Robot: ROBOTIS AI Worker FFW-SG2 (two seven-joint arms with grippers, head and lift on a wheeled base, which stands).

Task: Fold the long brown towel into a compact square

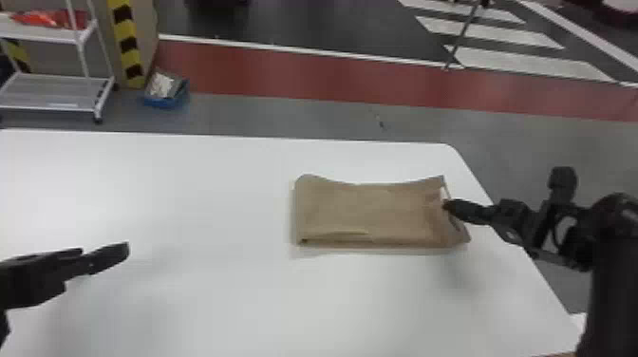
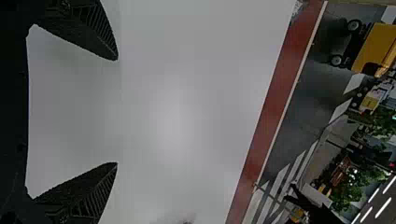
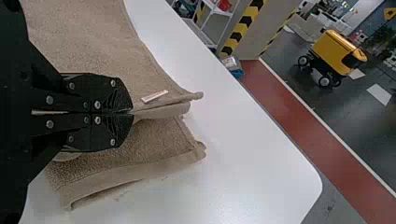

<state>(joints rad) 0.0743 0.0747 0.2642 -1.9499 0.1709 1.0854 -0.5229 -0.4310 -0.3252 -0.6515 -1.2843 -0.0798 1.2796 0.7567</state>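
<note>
The brown towel [image 1: 365, 211] lies folded as a wide rectangle on the right half of the white table, its right end slightly lifted. At that right end is my right gripper [image 1: 448, 206]. In the right wrist view, my right gripper [image 3: 130, 112] is shut on an upper edge of the towel [image 3: 88, 42], beside a small white label; a lower layer lies under it. My left gripper [image 1: 124, 251] is over the table's left part, away from the towel. In the left wrist view, my left gripper [image 2: 116, 112] stands open, with bare table between its fingers.
The white table [image 1: 190, 199] has its rounded far corner and right edge close to the towel and right arm. Past the table stand a white wheeled rack [image 1: 57, 92] and a blue box [image 1: 166, 92] on the floor.
</note>
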